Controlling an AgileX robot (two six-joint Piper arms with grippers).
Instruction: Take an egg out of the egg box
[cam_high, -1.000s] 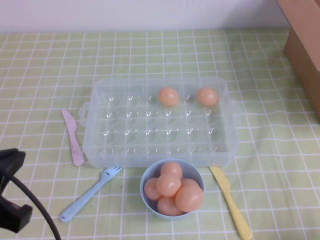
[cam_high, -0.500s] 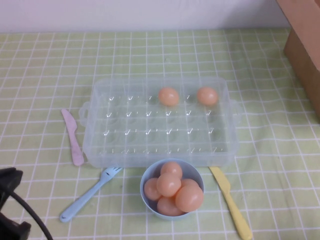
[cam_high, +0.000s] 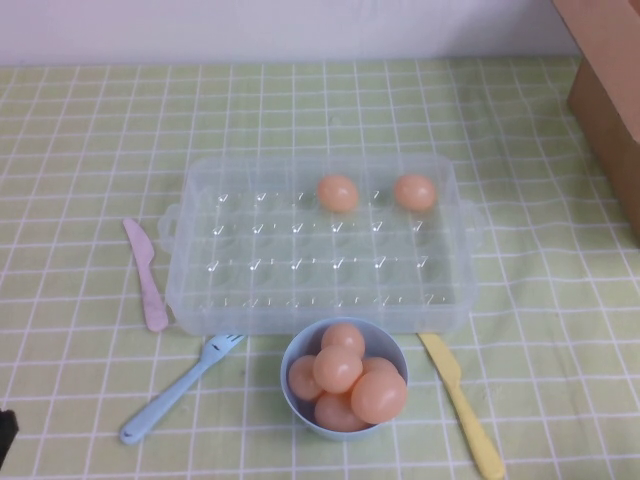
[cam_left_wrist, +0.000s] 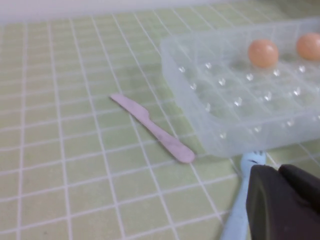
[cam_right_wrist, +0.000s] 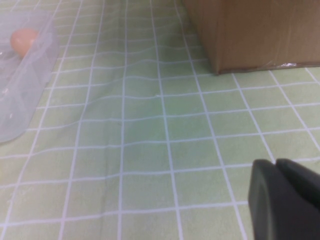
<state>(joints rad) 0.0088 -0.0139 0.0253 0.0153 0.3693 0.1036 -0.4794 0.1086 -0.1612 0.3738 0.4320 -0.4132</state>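
Left pincer (cam_left_wrist: 282, 200) closed; right pincer (cam_right_wrist: 285, 200) wrist-view only.

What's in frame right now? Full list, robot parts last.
egg box: 1, clear, table centre
eggs in box: 2, orange-peach, far row
bowl: 1, light blue, just in front of box
eggs in bowl: about 6, orange-peach, piled
pink knife: 1, left of box
fork: 1, light blue, front-left of box
yellow knife: 1, right of bowl
cardboard box: 1, brown, far right
tablecloth: 1, green check
left claw: black, shut, empty, near the fork
right claw: black, shut, empty, near the cardboard box
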